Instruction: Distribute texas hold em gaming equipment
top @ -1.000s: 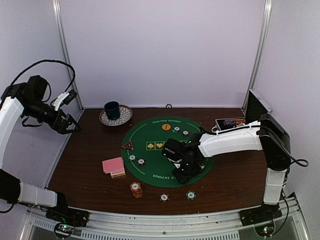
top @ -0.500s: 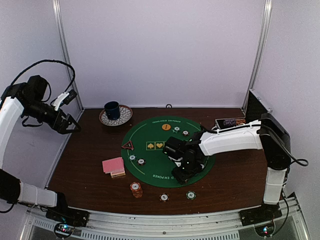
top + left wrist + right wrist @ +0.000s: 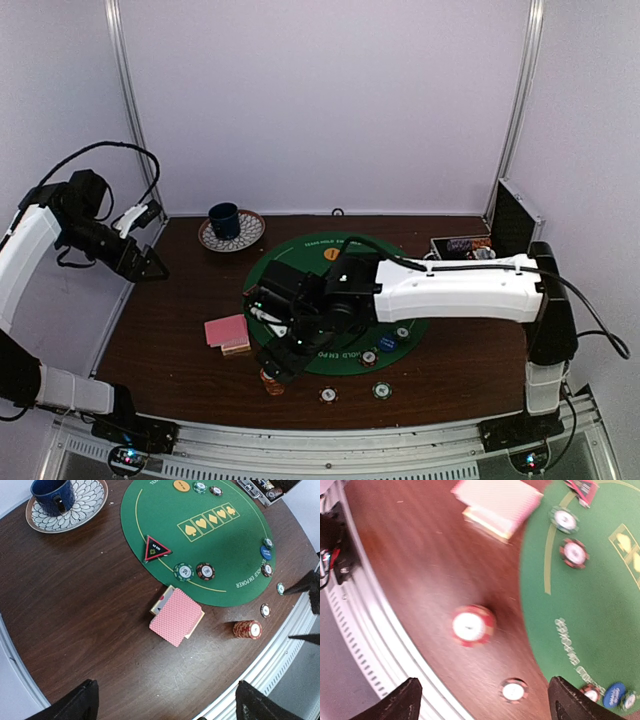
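Cards [image 3: 176, 616] with pink backs lie in a loose pile on the bare desk [image 3: 75, 610], just off the green mat [image 3: 220, 540] at its 8 o'clock as the top camera sees it. A stack of orange-red chips [image 3: 247, 629] stands on the wood at 7 o'clock, with two single chips [image 3: 265, 610] farther round toward 6 and 5. On the mat sit the black-red triangular marker [image 3: 156, 548] at 9 o'clock, a green chip [image 3: 184, 571] and a red chip [image 3: 205, 571] side by side near the 8 o'clock rim, the orange button [image 3: 181, 485] at 12 and the blue button [image 3: 265, 552] at about 4.

The right end effector [image 3: 485, 707] hangs close by the chip stack, fingers spread wide, grasping nothing. The left end effector [image 3: 167, 710] is raised well above the desk out at 10 o'clock, likewise released.

The dark blue cup [image 3: 52, 492] stands in its patterned saucer [image 3: 85, 502] at 11 o'clock. The open metal case [image 3: 516, 222] at 2 o'clock holds rows of chips, seen from above; the left wrist view catches only its corner. That view shows the marker and paired chips plainly, while the right arm crowds them from above. The right wrist view is blurred.
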